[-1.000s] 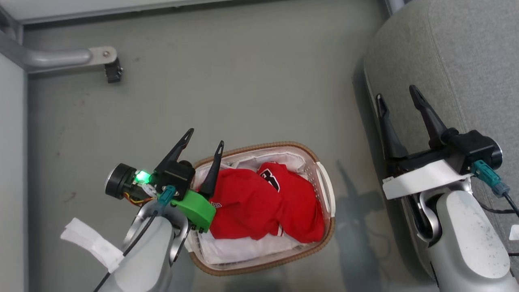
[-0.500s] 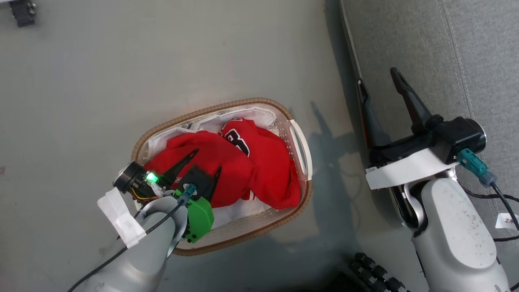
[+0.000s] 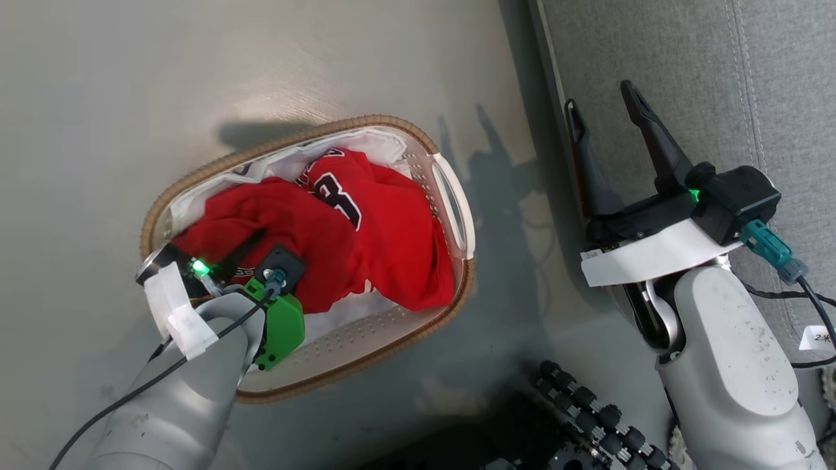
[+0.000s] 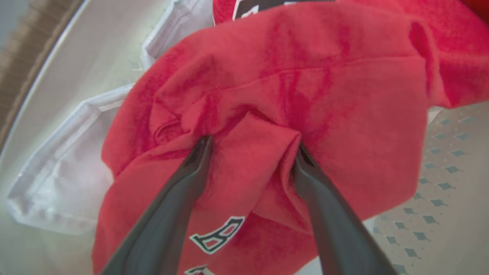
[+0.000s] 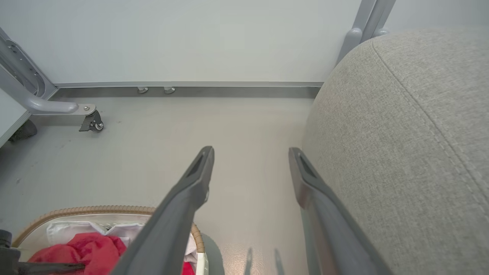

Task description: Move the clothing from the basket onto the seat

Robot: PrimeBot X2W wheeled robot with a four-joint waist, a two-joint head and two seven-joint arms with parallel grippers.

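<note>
A: Left tool (image 4: 252, 142), state?

B: Released, jaws wide. Both tips press into the red jerseys (image 3: 372, 228) with black, white-outlined numerals. A ridge of cloth is bunched between the tips, and nothing is clenched yet.

A: Where does the clothing lie?

B: All of it in the oval white perforated plastic basket (image 3: 294, 137) with the brown woven-look rim, set on the pale grey floor (image 3: 130, 78). The heap sits directly ahead of and under the left tool's tips. A plain glossy white sheet (image 4: 65, 183) shows off its left finger, under the red.

A: Right tool (image 3: 601, 98)?

B: Spread, holding nothing, beside the rounded edge of the large grey fabric-upholstered seat (image 3: 692, 59), which lies off its right finger. It is well apart from the basket, so the left arm is much the nearer.

A: Axis and room?

B: The basket's long axis runs from the left tool toward the right tool and the seat. Likely next step: close on the ridge and lift. The far rim and slot handle stand between the left tool and the seat, so the cloth must clear them. A strip of open floor follows, then broad cushion. Whether the tips also catch the white sheet cannot be told.
</note>
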